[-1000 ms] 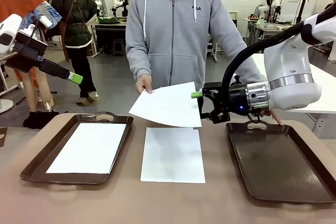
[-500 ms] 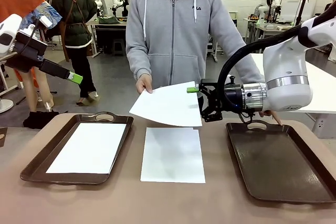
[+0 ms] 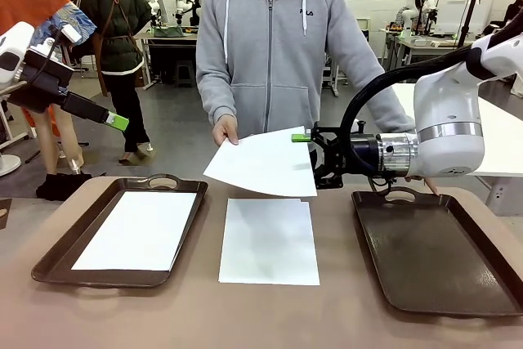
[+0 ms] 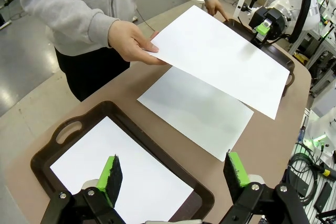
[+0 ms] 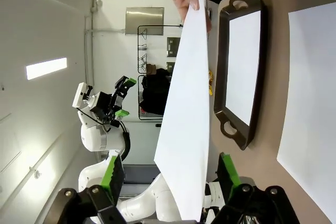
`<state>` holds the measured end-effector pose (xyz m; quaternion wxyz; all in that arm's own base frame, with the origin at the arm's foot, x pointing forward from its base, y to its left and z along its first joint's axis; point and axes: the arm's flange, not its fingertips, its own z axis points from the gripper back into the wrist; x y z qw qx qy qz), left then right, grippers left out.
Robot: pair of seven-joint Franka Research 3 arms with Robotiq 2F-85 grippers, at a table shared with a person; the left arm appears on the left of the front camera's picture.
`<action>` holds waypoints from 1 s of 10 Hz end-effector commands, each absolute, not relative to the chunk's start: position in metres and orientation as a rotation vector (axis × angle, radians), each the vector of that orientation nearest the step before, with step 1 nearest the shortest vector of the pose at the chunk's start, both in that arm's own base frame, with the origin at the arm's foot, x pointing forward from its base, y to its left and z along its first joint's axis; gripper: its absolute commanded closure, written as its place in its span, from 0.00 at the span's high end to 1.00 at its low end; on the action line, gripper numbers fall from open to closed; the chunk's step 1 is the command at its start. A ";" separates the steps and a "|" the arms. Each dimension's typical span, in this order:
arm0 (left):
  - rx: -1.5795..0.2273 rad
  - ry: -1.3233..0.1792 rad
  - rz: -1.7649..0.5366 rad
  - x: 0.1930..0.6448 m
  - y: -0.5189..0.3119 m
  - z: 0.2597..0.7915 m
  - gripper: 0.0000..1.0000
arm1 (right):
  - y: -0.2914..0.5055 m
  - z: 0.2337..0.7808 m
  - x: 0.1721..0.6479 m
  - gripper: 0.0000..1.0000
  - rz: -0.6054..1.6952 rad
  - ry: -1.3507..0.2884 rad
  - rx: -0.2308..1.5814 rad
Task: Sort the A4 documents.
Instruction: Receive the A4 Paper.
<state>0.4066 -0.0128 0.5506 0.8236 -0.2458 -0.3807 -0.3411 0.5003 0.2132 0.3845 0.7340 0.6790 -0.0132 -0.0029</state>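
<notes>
Person at the far side holds a thin white A4 paper sheet [image 3: 261,163] by its left corner in one hand [image 3: 224,130]. It slopes in the air over the middle of the brown counter [image 3: 245,316], free right edge turned toward the right arm. This reads as a handover.

Right pincer [image 3: 310,157] lies sideways at that edge with its jaws apart and straddling it, one green pad above the paper, one below. The right wrist view has the sheet edge-on between the pads with a gap on each side, so it is not yet nipped. Closing on the edge looks like the step in hand.

Left pincer [image 3: 117,121] hangs raised at the far left, jaws wide, nothing between them, well clear of the exchange.

Around:
- A second white sheet [image 3: 268,240] lies flat on the counter under the held one.
- The dark brown handled tray at left [image 3: 49,263] carries a third white sheet [image 3: 139,229].
- The matching tray at right [image 3: 433,255] is bare, probably the destination.

In the way:
- The person's grip has to release.
- Limp paper may sag or slip.
- The person's other hand [image 4: 214,8] rests by the right tray's far handle, near the arm.
</notes>
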 end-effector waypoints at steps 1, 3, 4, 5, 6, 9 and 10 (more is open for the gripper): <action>-0.532 -0.814 -0.724 0.407 -0.012 0.551 1.00 | 0.217 0.383 0.506 0.75 -0.010 -0.010 1.505; -0.532 -0.814 -0.724 0.407 -0.012 0.551 1.00 | 0.217 0.383 0.506 0.56 -0.009 -0.006 1.498; -0.532 -0.814 -0.724 0.407 -0.012 0.551 1.00 | 0.217 0.382 0.506 0.45 -0.012 -0.007 1.497; -0.532 -0.814 -0.724 0.407 -0.012 0.551 1.00 | 0.216 0.382 0.506 0.37 -0.020 -0.008 1.486; -0.532 -0.814 -0.724 0.407 -0.012 0.551 1.00 | 0.217 0.382 0.506 0.26 -0.018 -0.003 1.487; -0.532 -0.814 -0.724 0.407 -0.012 0.551 1.00 | 0.217 0.380 0.506 0.00 -0.022 0.007 1.479; -0.532 -0.814 -0.724 0.407 -0.012 0.551 1.00 | 0.216 0.379 0.505 0.00 -0.026 0.010 1.471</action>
